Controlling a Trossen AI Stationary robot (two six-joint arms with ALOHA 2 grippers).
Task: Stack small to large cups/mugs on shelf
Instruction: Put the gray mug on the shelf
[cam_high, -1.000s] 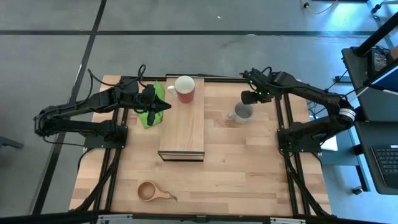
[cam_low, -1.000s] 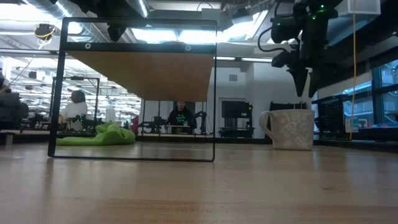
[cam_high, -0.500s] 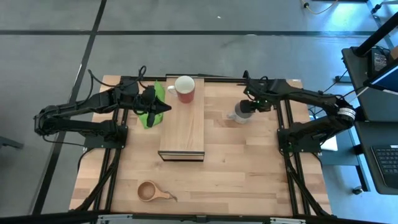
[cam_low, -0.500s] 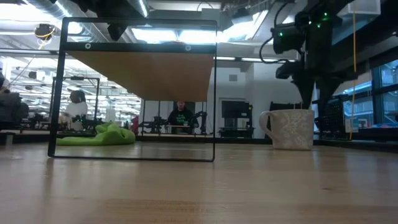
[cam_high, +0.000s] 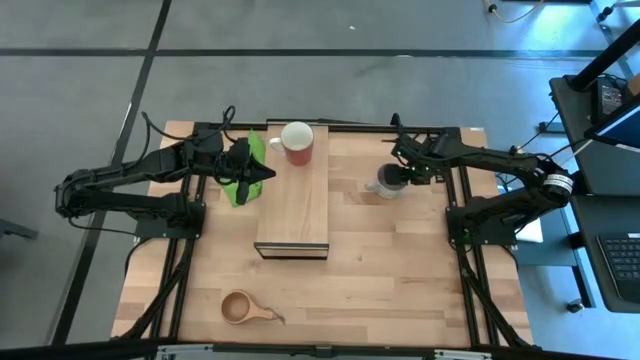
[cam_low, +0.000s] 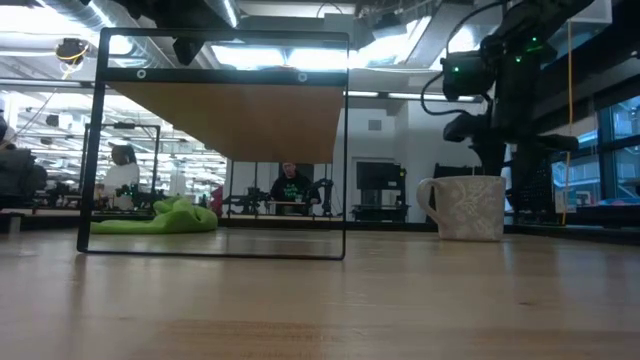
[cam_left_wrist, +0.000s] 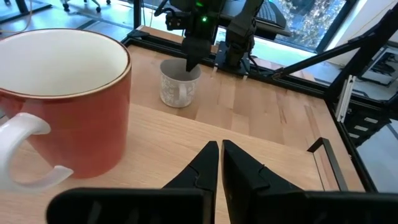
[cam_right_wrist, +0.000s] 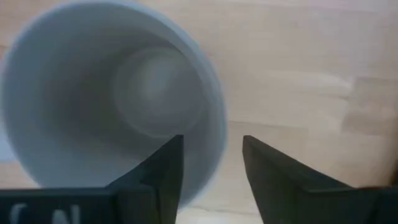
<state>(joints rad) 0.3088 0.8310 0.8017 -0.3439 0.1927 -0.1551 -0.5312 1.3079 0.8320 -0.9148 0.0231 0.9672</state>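
Observation:
A red mug with a white inside (cam_high: 297, 143) stands on the far end of the light-wood shelf (cam_high: 292, 205); it fills the left third of the left wrist view (cam_left_wrist: 62, 106). A grey mug (cam_high: 386, 182) stands on the table to the right of the shelf and shows in the low view (cam_low: 465, 207). A small wooden cup (cam_high: 240, 307) lies near the front edge. My right gripper (cam_right_wrist: 212, 142) is open, pointing down. One finger (cam_right_wrist: 165, 171) is inside the grey mug and one (cam_right_wrist: 267, 177) is outside its rim (cam_right_wrist: 219, 134). My left gripper (cam_left_wrist: 220, 155) is shut, level beside the red mug.
A green cloth (cam_high: 240, 172) lies under my left arm by the shelf's far left. Bare table lies between the shelf and the grey mug, and along the front. People sit in the room beyond the table (cam_low: 290, 185).
My right gripper has come down and toward the table's near edge onto the grey mug, so that its fingers now stand astride the mug's rim. The mug has stayed where it was.

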